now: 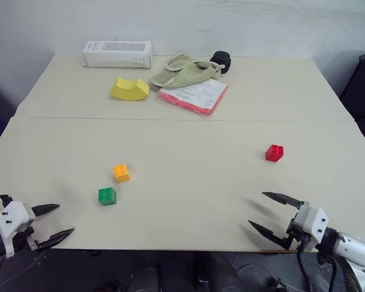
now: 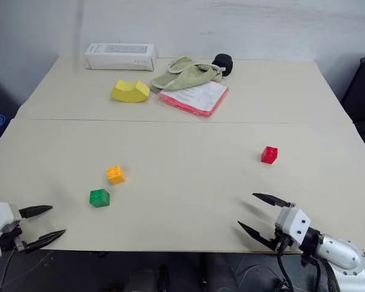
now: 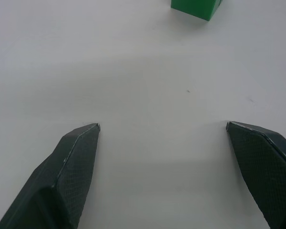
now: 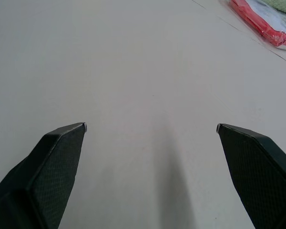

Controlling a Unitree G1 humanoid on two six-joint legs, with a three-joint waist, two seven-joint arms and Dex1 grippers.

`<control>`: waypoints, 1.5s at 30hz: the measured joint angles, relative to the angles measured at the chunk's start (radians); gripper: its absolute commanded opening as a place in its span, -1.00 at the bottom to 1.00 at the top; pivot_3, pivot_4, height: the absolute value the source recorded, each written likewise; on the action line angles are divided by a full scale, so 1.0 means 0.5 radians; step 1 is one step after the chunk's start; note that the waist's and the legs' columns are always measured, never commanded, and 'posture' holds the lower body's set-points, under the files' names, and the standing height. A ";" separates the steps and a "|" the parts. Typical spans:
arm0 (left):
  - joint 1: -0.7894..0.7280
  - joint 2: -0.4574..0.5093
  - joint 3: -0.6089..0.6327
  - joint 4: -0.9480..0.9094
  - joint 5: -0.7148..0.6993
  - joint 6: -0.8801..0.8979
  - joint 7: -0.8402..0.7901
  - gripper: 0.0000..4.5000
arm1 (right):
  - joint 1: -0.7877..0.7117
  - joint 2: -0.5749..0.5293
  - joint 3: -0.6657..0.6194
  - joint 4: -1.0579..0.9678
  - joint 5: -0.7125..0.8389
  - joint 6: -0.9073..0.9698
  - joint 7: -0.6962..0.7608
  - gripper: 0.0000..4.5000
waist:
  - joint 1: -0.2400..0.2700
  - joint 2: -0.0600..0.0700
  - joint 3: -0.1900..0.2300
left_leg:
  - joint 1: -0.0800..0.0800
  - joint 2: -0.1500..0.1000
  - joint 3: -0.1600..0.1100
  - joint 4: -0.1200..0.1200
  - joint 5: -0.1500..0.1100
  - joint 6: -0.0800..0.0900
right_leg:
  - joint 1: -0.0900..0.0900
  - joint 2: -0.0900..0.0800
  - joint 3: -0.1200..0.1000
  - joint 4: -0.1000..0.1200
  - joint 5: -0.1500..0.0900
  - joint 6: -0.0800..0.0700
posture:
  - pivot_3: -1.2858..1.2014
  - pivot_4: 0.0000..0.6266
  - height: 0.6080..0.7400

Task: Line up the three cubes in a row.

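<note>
Both end effectors, left (image 1: 59, 220) and right (image 1: 275, 213), are seen spread and empty at the counter (image 1: 188, 201) near edge, while the green cube (image 1: 107, 196) and orange-yellow cube (image 1: 121, 173) are found near each other and the red cube (image 1: 274, 152) well apart, so no row is judged formed.

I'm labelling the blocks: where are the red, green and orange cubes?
red cube (image 1: 274, 152), left eye view, studded top.
green cube (image 1: 107, 196), left eye view, top face.
orange cube (image 1: 121, 173), left eye view, top face.

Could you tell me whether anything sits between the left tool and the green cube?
Nothing visible does. The left tool is open at the table's near edge, and only bare table lies between it and the green cube.
</note>
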 measured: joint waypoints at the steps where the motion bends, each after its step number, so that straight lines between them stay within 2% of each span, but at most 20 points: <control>1: 0.000 0.000 0.001 0.000 0.000 0.000 0.000 0.99 | -0.002 0.000 0.000 0.000 0.000 0.000 0.000 1.00 | 0.000 0.000 0.000 | 0.000 0.000 0.000 0.000 0.000 0.000 | 0.000 0.000 0.000 0.000 0.000 0.000 | 0.03 -0.52 1.00; 5: -0.055 0.002 0.027 -0.133 -0.179 0.230 -0.007 0.99 | -0.003 0.017 -0.008 -0.011 0.018 0.031 -0.067 1.00 | -0.001 0.000 0.000 | 0.000 0.000 -0.001 0.000 0.000 -0.001 | 0.000 0.000 0.000 0.001 0.000 0.000 | 0.03 -0.52 1.00; 10: -0.353 0.079 0.003 -0.501 -0.467 0.686 0.019 0.99 | 0.191 0.170 -0.308 -0.192 0.144 0.216 -0.421 1.00 | 0.040 0.000 -0.001 | -0.001 -0.001 -0.004 0.000 0.001 -0.003 | 0.001 -0.001 -0.001 0.002 0.000 0.000 | 0.03 -0.52 1.00; 15: -0.647 0.023 -0.280 -0.772 -0.484 0.737 0.029 0.99 | 0.357 0.398 -0.508 -0.191 0.136 0.297 -0.756 1.00 | 0.041 0.006 -0.003 | 0.000 -0.001 -0.001 0.000 0.002 -0.006 | 0.001 0.000 0.002 0.002 0.000 0.000 | 0.03 -0.52 1.00; 18: -0.798 -0.032 -0.448 -0.804 -0.463 0.734 0.028 0.99 | 0.348 0.455 -0.518 -0.217 0.085 0.395 -0.925 1.00 | 0.005 0.006 -0.003 | 0.001 -0.001 0.002 0.000 0.004 -0.006 | 0.001 0.001 0.005 0.009 0.000 0.000 | 0.03 -0.52 1.00; 21: -0.973 -0.091 -0.604 -0.800 -0.449 0.741 0.025 0.99 | 0.128 0.458 -0.452 -0.318 0.061 0.612 -1.105 1.00 | -0.038 0.005 -0.003 | 0.000 -0.002 0.007 0.002 0.006 -0.008 | 0.002 0.003 0.012 0.016 0.000 0.000 | 0.03 -0.52 1.00; 25: -1.148 -0.149 -0.715 -0.752 -0.377 0.708 0.027 0.99 | -0.456 0.452 -0.288 -0.433 0.043 1.058 -1.411 1.00 | -0.059 0.005 -0.003 | 0.003 -0.001 0.001 0.001 0.018 -0.027 | -0.005 0.009 0.011 0.021 -0.001 -0.002 | 0.03 -0.52 1.00; 27: -1.174 -0.166 -0.735 -0.707 -0.350 0.693 0.027 0.99 | -0.656 0.452 -0.239 -0.418 0.009 1.224 -1.532 1.00 | -0.052 0.005 -0.003 | 0.000 0.000 -0.001 -0.001 0.019 -0.029 | -0.009 0.012 0.010 0.020 -0.003 -0.003 | 0.03 -0.52 1.00; 34: -1.200 -0.255 -0.835 -0.694 -0.271 0.646 0.029 0.99 | -1.236 0.518 -0.081 0.173 -0.247 1.398 -1.838 1.00 | -0.034 0.005 -0.003 | -0.006 -0.004 0.004 0.006 0.020 -0.018 | -0.010 0.004 0.010 0.017 -0.001 0.000 | 0.03 -0.52 1.00; 37: -1.188 -0.266 -0.841 -0.700 -0.259 0.635 0.042 1.00 | -1.313 0.568 -0.070 0.429 -0.293 1.393 -1.881 0.75 | -0.031 0.005 -0.003 | -0.007 -0.004 0.003 0.005 0.020 -0.017 | -0.010 0.004 0.009 0.017 -0.001 0.000 | 0.03 -0.52 1.00; 44: -1.115 -0.259 -0.823 -0.705 -0.251 0.632 0.066 1.00 | -1.333 0.617 -0.068 0.494 -0.259 1.394 -1.792 -0.32 | -0.040 0.005 -0.003 | -0.007 -0.003 0.003 0.005 0.020 -0.017 | -0.010 0.004 0.010 0.018 0.000 0.001 | 0.03 -0.52 1.00; 45: -1.107 -0.258 -0.813 -0.708 -0.251 0.632 0.069 1.00 | -1.321 0.616 -0.077 0.457 -0.198 1.395 -1.706 -0.32 | -0.042 0.005 -0.003 | -0.007 -0.003 0.002 0.004 0.020 -0.017 | -0.010 0.004 0.009 0.018 0.000 0.001 | 0.03 -0.52 1.00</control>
